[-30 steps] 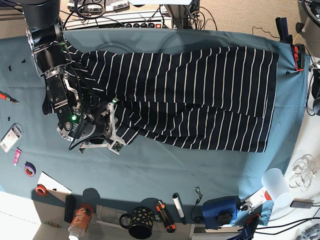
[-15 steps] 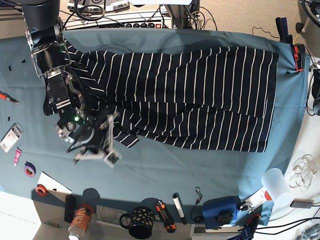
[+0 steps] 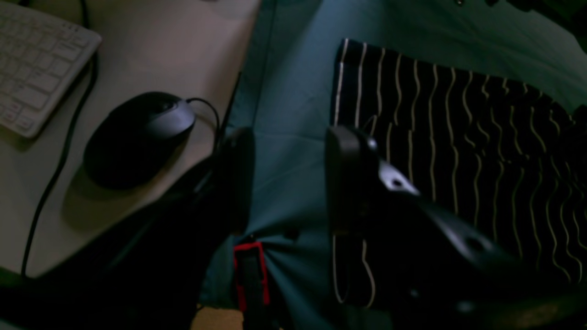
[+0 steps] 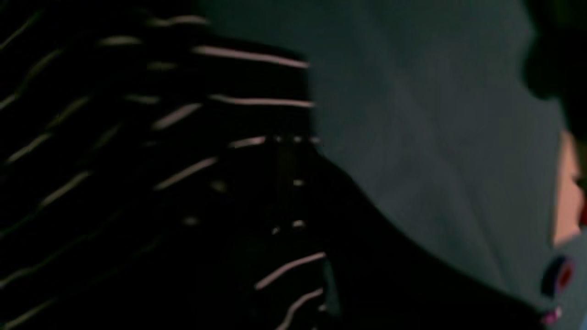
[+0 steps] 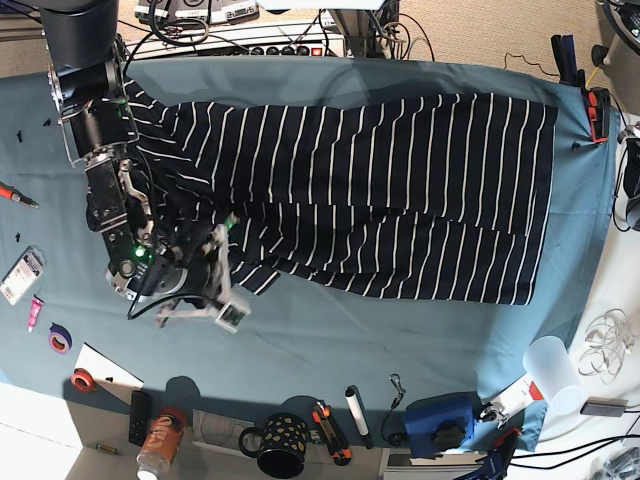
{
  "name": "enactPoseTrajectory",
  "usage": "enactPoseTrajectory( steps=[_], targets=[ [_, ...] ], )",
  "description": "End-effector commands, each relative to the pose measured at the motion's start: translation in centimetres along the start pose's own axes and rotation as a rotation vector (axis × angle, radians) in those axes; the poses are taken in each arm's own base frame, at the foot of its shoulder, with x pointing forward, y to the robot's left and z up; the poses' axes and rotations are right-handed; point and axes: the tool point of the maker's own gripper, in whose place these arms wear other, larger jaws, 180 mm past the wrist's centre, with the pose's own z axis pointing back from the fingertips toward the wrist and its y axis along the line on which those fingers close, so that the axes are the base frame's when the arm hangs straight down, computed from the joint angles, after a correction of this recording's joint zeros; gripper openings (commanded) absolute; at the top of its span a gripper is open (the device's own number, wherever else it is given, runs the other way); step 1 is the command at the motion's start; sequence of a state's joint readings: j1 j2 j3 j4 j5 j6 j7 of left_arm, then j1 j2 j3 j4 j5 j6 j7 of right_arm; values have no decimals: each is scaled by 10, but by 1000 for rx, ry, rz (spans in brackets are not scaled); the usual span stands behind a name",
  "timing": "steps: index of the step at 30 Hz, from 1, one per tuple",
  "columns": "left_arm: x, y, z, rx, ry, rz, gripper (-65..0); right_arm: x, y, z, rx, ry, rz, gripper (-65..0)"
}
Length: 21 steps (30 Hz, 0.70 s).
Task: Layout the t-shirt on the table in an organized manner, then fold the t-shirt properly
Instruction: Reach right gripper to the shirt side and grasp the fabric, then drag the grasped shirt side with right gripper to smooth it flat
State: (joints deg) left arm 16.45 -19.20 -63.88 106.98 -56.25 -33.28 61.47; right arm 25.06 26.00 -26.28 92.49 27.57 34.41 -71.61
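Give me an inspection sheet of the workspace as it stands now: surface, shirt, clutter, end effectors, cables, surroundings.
Surface: table covered in teal cloth, creased near one edge.
Job's things: t-shirt lies lengthwise, partly folded over itself, one end bunched under the right arm.
Clutter: mug, orange can, tape rolls, marker, blue device along the near edge; red-handled tool at the side.
End effectors: left end effector open, empty, over bare cloth beside the shirt's edge; right end effector at the bunched end, grip unclear.
Cables: bundle off the table's corner; mouse cord.
Surroundings: mouse, keyboard on a side desk.
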Motion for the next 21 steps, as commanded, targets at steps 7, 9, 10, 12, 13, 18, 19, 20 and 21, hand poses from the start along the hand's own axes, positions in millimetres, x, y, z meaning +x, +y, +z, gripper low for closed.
enactPoseTrajectory(
  steps=[7,9,10,12,13,18,19,20,21],
  targets=[
    [18,-2,3,-14,-55,-27,-392,7,-1,11,39,-10,-22,-453],
    [18,-2,3,-14,-54,-27,-392,0,-1,10,33,22,-20,-453],
    [18,-2,3,-14,-55,-27,-392,-2,-4,9,16,31,-17,-453],
    [18,-2,3,-15,-55,-26,-392,-6,-9,8,-17,48,-8,-453],
    [18,-2,3,-15,-55,-26,-392,-8,-10,8,-20,52,-9,-453],
    [18,-2,3,-15,-55,-26,-392,-10,-3,4,-2,46,-16,-453],
    [18,-2,3,-15,-55,-26,-392,-11,-1,3,3,49,-17,-453],
    [18,-2,3,-15,-55,-26,-392,-12,0,2,6,50,-18,-453],
    [18,-2,3,-15,-55,-26,-392,-13,2,1,8,53,-19,-453]
  ],
)
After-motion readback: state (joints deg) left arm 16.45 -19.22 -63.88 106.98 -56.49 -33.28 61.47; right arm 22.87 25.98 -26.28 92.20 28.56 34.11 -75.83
